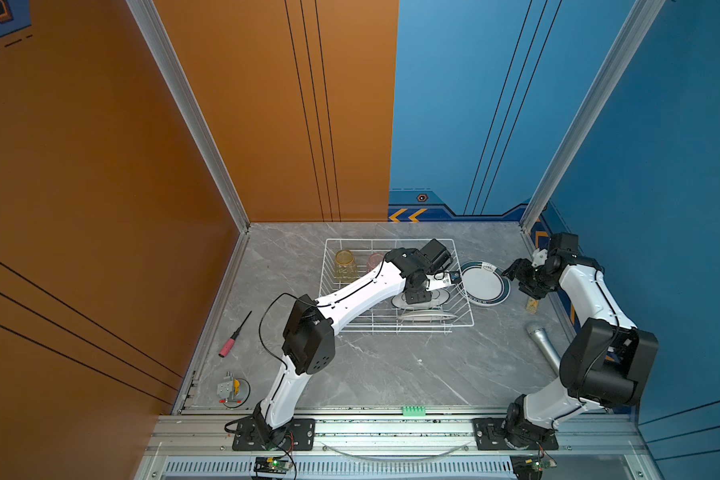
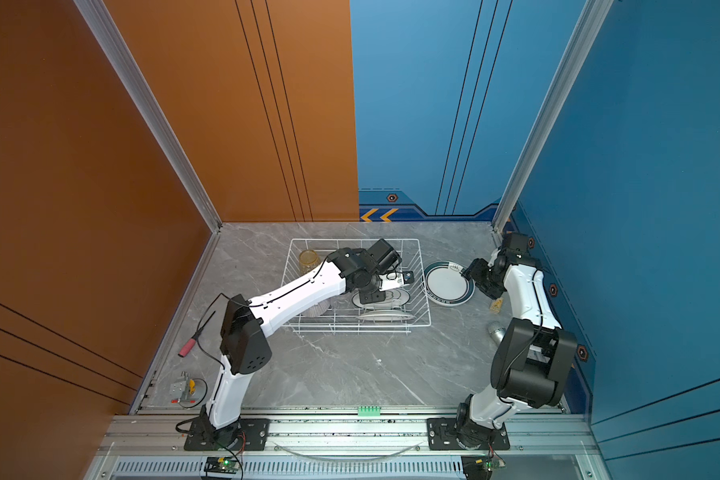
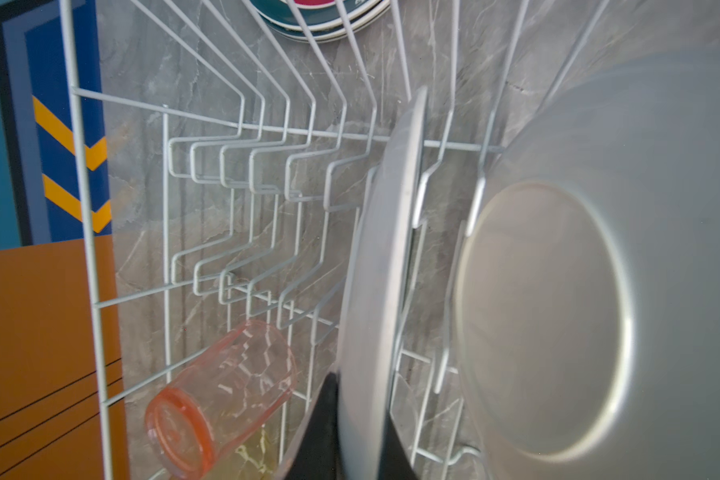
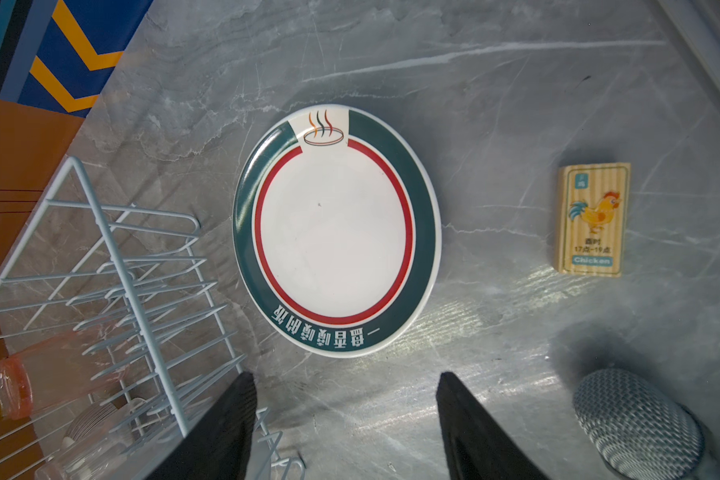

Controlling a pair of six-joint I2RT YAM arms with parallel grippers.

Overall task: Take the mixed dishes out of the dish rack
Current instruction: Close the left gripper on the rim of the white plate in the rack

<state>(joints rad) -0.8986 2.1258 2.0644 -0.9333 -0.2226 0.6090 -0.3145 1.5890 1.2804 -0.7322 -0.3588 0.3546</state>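
A red-handled screwdriver (image 1: pixel 234 336) lies at the left of the grey table (image 1: pixel 391 374) and a silver microphone (image 1: pixel 544 347) at the right; in a top view the right arm (image 2: pixel 528 357) hides all but its head. Mid-table sits the white wire dish rack (image 1: pixel 387 240). The left gripper (image 3: pixel 360 399) reaches down into its right side, and only the left wrist view shows the grip: its black fingers (image 3: pixel 325 424) are clamped on the edge of a gripped plate (image 3: pixel 383 249) standing in the prongs, with a second plate (image 3: pixel 558 311) upright just beside it. A ribbed bowl (image 2: pixel 319 308) shows under the left arm (image 1: pixel 362 295) in one top view only. Just right of the rack, a green-banded plate (image 4: pixel 335 232) lies flat on the table. The right gripper (image 4: pixel 346 382) hangs above the table beside it, jaws apart and empty, near a chicken card (image 4: pixel 593 220). At the rack's far end stand a pink tumbler (image 3: pixel 221 395), upside down and half hidden by the left arm from above, and a yellow tumbler (image 1: pixel 344 262).
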